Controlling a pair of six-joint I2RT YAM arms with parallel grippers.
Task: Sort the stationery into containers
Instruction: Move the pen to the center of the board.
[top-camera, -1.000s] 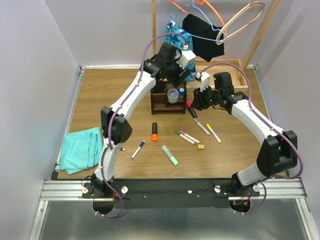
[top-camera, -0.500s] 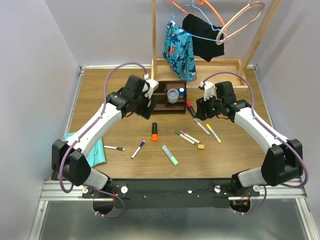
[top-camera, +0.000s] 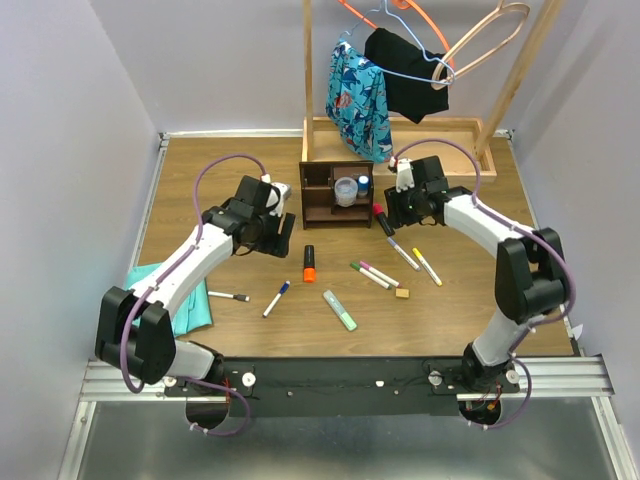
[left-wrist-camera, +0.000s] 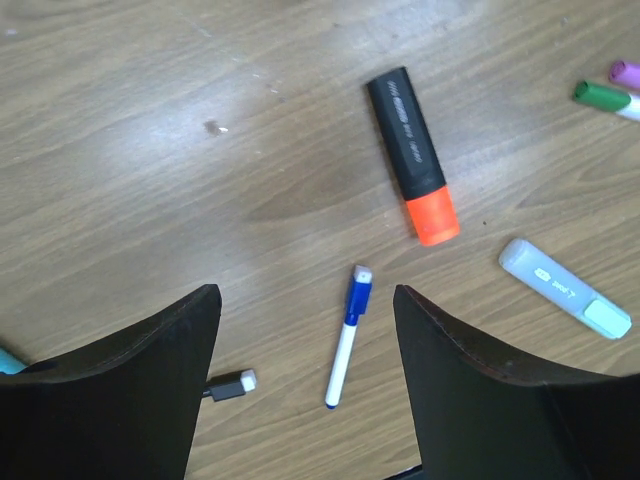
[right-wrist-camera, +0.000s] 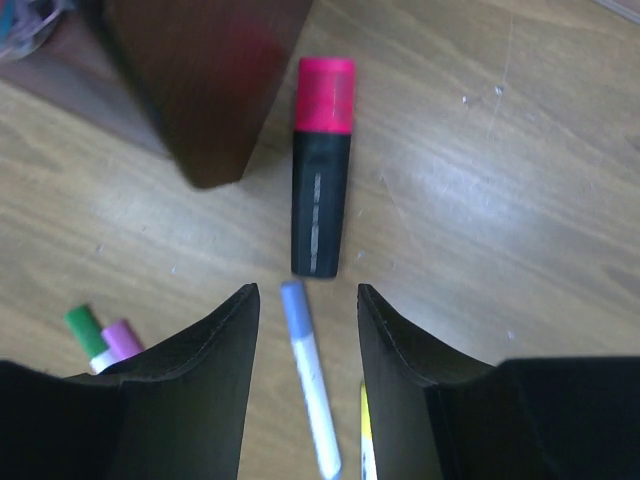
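The dark wooden organizer (top-camera: 337, 190) stands at the back middle with the clear tub (top-camera: 346, 190) in it. My left gripper (top-camera: 278, 232) is open and empty, left of the organizer and above the orange highlighter (top-camera: 309, 263). In the left wrist view the gripper (left-wrist-camera: 307, 330) hangs over a blue-capped marker (left-wrist-camera: 348, 335), with the orange highlighter (left-wrist-camera: 413, 155) beyond. My right gripper (top-camera: 390, 205) is open and empty by the red highlighter (top-camera: 382, 218). In the right wrist view the gripper (right-wrist-camera: 308, 300) straddles a lavender-capped marker (right-wrist-camera: 308, 375) just below the red highlighter (right-wrist-camera: 322, 165).
On the table lie a pale-green highlighter (top-camera: 340, 310), green and purple markers (top-camera: 368, 273), a yellow marker (top-camera: 427, 266), a tan eraser (top-camera: 401, 293) and a black-capped marker (top-camera: 229, 296). A teal cloth (top-camera: 165, 295) is at the left. The clothes rack tray (top-camera: 450, 135) stands behind.
My left arm swung away from the organizer, down and left over the table. My right gripper shifted slightly toward the organizer's right side. A black-capped marker now shows by the cloth.
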